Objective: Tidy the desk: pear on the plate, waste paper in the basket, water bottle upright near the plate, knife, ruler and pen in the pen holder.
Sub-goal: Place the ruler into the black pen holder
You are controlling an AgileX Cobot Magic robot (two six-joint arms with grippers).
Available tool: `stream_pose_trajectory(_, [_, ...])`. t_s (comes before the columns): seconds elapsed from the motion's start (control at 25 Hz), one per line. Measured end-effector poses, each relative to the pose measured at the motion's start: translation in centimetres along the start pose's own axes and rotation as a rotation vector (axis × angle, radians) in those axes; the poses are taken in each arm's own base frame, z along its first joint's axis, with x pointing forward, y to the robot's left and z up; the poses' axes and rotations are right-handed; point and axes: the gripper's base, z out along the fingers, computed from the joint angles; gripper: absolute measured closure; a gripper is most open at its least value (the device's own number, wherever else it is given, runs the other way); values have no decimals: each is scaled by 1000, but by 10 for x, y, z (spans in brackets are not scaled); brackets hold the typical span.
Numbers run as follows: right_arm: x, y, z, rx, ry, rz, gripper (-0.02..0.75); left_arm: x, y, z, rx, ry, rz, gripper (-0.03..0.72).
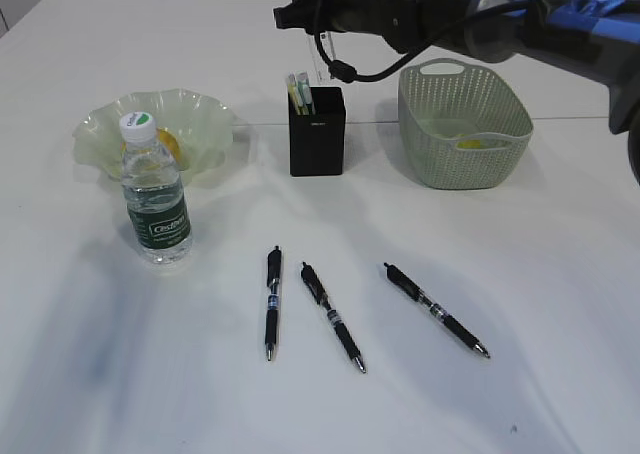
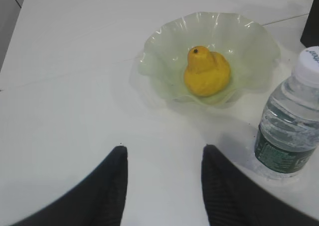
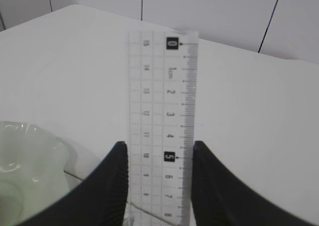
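The right end effector [image 3: 159,181] grips a clear ruler [image 3: 162,121] by its long edges, one finger [image 3: 112,186] on each side, with the zero end pointing away from the wrist. In the exterior view its arm reaches in from the upper right and ends above the holder [image 1: 317,131]; the end effector itself is dark and hard to make out against the arm, and a black cable loops under it. The ruler shows there only as a faint pale strip [image 1: 316,71] above the holder.

The left end effector [image 2: 164,186] hovers with its fingers apart and nothing between them, above bare desk [image 2: 75,111], short of the plate [image 2: 164,42].

The holder is a black square box with pale green and white items standing in it; which items they are cannot be told. To its right stands the basket [image 1: 500,124], with something small and yellowish inside, too unclear to name.

The pear [image 2: 206,71] lies in the middle of the wavy green plate. The bottle [image 1: 155,196] stands upright just in front of the plate; in the left wrist view it is cut off at the right edge.

Three pens lie on the desk in front of the holder, apart from one another: the left pen [image 1: 272,301], the middle pen [image 1: 332,316] and the right pen [image 1: 436,310].
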Motion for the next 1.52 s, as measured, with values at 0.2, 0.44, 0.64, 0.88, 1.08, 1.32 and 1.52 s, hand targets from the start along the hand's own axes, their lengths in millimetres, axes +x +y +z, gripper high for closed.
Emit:
stream_pose_trajectory(0.2, [7, 0, 6, -7, -36, 0, 463, 0, 0, 0, 0, -2, 0, 347])
stream_pose_trajectory(0.44, [5, -6, 7, -1, -73, 4, 463, -2, 0, 0, -3, -20, 0, 347])
stream_pose_trajectory(0.64, [13, -7, 11, 0, -64, 20, 463, -4, 0, 0, -5, -42, 0, 347])
stream_pose_trajectory(0.88, [31, -5, 21, -5, -35, 30, 463, -4, 1, 0, -6, -46, 0, 347])
stream_pose_trajectory(1.08, [43, -3, 27, -10, -26, 46, 463, -4, 1, 0, -6, -46, 0, 347])
stream_pose_trajectory(1.32, [44, -3, 27, -12, -30, 54, 463, -6, 1, 0, -8, -61, 0, 347])
stream_pose_trajectory(1.52, [46, -2, 29, -14, -34, 55, 463, -6, 1, 0, -8, -61, 2, 347])
